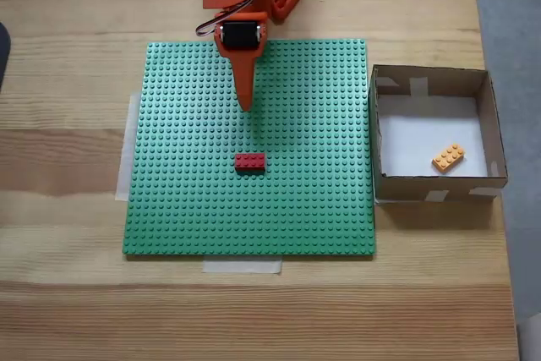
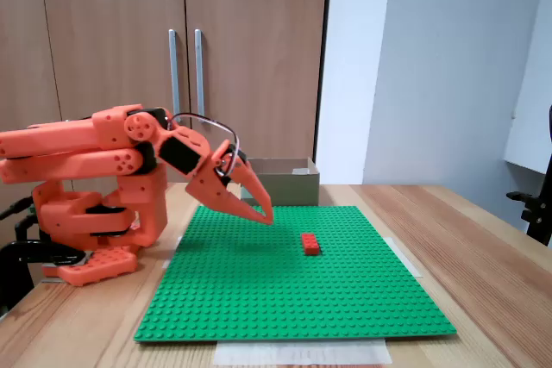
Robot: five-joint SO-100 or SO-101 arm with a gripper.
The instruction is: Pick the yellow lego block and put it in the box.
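The yellow lego block (image 1: pixel 448 157) lies slanted on the white floor of the box (image 1: pixel 439 183), near its front right corner in a fixed view from above. The box sits against the right edge of the green baseplate (image 1: pixel 186 209); in a fixed view from the side the box (image 2: pixel 280 181) shows behind the arm, its inside hidden. My orange gripper (image 1: pixel 246 106) hangs over the upper middle of the baseplate, far left of the box. Its fingers meet at the tip, shut and holding nothing. From the side the gripper (image 2: pixel 266 215) points down, just above the studs.
A red brick (image 1: pixel 250 161) sits on the baseplate a little below the gripper tip, also seen from the side as the red brick (image 2: pixel 310 244). The arm's base (image 2: pixel 95 213) stands at the table's far edge. Wooden table surrounds the baseplate (image 2: pixel 345 299).
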